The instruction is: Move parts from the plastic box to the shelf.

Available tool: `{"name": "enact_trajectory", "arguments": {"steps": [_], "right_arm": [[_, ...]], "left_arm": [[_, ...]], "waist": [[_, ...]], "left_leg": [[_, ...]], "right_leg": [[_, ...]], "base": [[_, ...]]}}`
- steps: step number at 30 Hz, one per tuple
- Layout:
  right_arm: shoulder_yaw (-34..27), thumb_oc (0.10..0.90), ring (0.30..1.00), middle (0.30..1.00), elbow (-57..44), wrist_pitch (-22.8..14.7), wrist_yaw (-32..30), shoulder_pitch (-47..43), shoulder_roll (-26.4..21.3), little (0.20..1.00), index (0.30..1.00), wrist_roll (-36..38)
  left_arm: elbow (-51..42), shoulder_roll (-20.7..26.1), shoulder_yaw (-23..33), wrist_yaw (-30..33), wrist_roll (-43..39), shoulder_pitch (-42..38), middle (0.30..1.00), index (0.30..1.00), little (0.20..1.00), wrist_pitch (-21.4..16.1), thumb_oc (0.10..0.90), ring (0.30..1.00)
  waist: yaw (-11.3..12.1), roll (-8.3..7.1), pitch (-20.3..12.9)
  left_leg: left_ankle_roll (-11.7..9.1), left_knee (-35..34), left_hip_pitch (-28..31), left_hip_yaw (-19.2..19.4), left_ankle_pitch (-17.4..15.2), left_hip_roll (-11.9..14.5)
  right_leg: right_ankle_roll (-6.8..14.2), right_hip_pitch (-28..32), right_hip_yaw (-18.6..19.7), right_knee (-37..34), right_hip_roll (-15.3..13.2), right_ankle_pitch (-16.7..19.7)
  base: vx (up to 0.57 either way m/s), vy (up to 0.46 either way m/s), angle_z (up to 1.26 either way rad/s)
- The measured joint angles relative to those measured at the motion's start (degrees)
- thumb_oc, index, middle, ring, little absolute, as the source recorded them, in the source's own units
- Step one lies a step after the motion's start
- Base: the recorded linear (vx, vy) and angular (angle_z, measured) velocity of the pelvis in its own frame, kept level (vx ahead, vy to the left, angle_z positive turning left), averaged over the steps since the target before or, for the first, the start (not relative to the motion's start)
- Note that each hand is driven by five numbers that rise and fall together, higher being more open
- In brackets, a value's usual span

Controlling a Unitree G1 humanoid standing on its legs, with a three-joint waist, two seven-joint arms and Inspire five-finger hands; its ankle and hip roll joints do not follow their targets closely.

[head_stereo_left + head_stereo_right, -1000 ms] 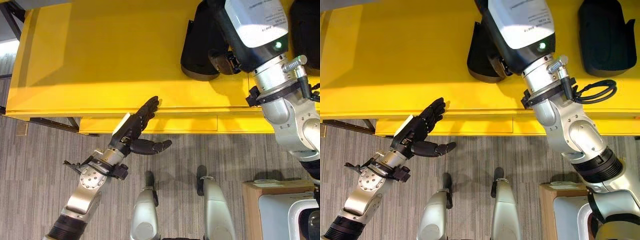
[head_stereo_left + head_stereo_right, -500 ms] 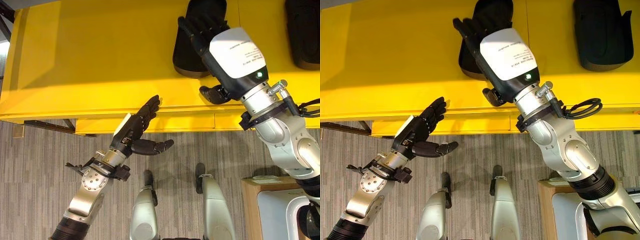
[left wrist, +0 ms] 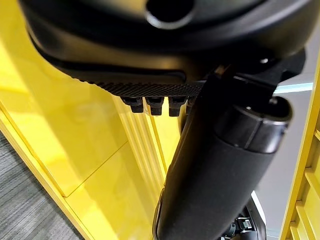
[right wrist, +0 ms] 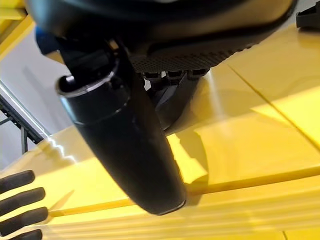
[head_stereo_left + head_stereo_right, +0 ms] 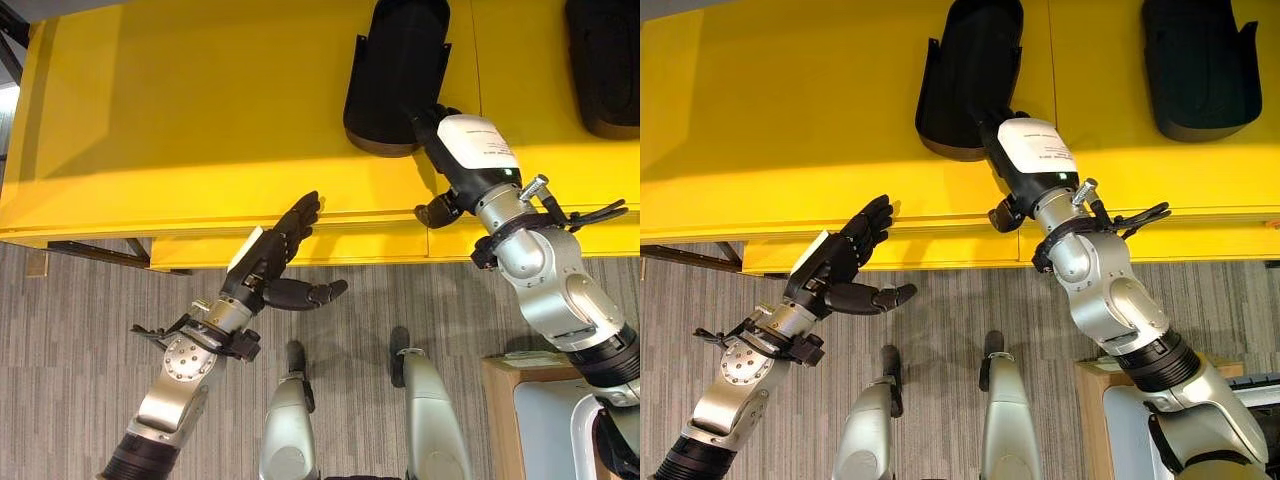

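Hovering at the front edge of the yellow shelf (image 5: 200, 110), left of centre in the frame, the left hand (image 5: 268, 262) has straight fingers spread, thumb out sideways, nothing in it. Fingertips sit right at the shelf lip; contact can't be confirmed.

Right hand (image 5: 1025, 160) is upper centre, over the shelf surface, at the near end of a black part (image 5: 970, 75). Fingers point into the part's near end and are hidden behind the white hand back, so whether they are straight or curled can't be told. Thumb hangs below near the shelf's front edge. Right wrist view shows the thumb long and straight over the yellow surface, with the fingertip row just past the palm.

That black part lies flat on the shelf, upper centre, long axis running away from the robot. A second black part (image 5: 1195, 65) lies on the shelf at upper right, well apart from the first.

Lower right corner: a brown box (image 5: 510, 400) on the floor.
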Motion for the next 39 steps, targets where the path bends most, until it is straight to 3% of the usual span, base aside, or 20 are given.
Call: {"name": "enact_trajectory", "arguments": {"steps": [7,10,12,16,24,39], "right_arm": [[0.8,0.900,1.000,1.000,2.0,-1.1,0.1,-1.6,0.7,1.000,1.000,-2.6],[2.2,0.900,1.000,1.000,1.8,-3.2,4.0,-2.4,1.3,1.000,1.000,-13.6],[5.4,0.900,1.000,1.000,3.8,-7.5,7.9,-6.1,-2.6,1.000,1.000,-19.6],[9.9,0.900,1.000,1.000,1.5,-12.6,12.5,-6.7,-9.5,1.000,1.000,-27.0],[11.7,0.900,1.000,1.000,0.1,-13.4,19.6,-8.3,-14.5,1.000,1.000,-30.9],[11.7,0.900,1.000,1.000,2.3,-10.0,20.8,-8.4,-14.8,1.000,1.000,-29.0]], "left_arm": [[0.0,0.0,0.0,-0.1,0.0,-0.9,1.000,1.000,1.000,0.1,0.900,1.000],[0.0,-0.1,0.0,-0.5,0.0,-1.2,1.000,1.000,1.000,1.2,0.900,1.000],[0.0,-0.1,0.1,-1.7,0.0,-1.3,1.000,1.000,1.000,1.2,0.900,1.000],[0.0,0.0,0.6,-2.6,0.0,-0.3,1.000,1.000,1.000,1.1,0.900,1.000],[-0.2,0.1,2.8,-4.8,0.0,1.5,1.000,1.000,1.000,1.1,0.900,1.000],[-0.2,0.3,2.8,-5.0,0.0,2.1,1.000,1.000,1.000,1.1,0.900,1.000]], "waist": [[0.2,0.05,0.0],[0.5,0.12,-0.1],[1.5,0.17,-0.1],[2.7,0.15,-0.1],[3.0,-0.98,-0.3],[3.1,-2.31,-0.2]], "left_leg": [[0.2,-0.1,0.1,-0.3,0.4,0.1],[0.1,-0.2,0.1,-0.4,0.4,0.2],[0.0,-0.2,-0.1,-0.9,0.6,0.3],[0.1,-0.1,-0.4,-1.7,0.7,0.4],[0.1,0.0,-0.4,-1.8,0.7,0.9],[0.1,0.5,-0.3,-1.8,0.6,1.3]], "right_leg": [[-0.3,0.0,0.0,0.4,0.0,-0.1],[-0.4,0.0,-0.5,0.4,0.1,-0.2],[-0.5,0.1,-0.9,0.4,0.0,-0.1],[-0.3,0.3,-1.2,0.1,0.1,-0.2],[-0.7,1.3,-1.6,-1.0,0.5,0.4],[-0.5,2.2,-1.8,-2.3,1.0,1.2]], "base": [[0.00,0.001,0.00],[-0.01,-0.020,0.02],[0.00,-0.033,0.08],[0.02,-0.035,0.07],[0.01,-0.021,0.00],[0.00,-0.003,-0.01]]}}
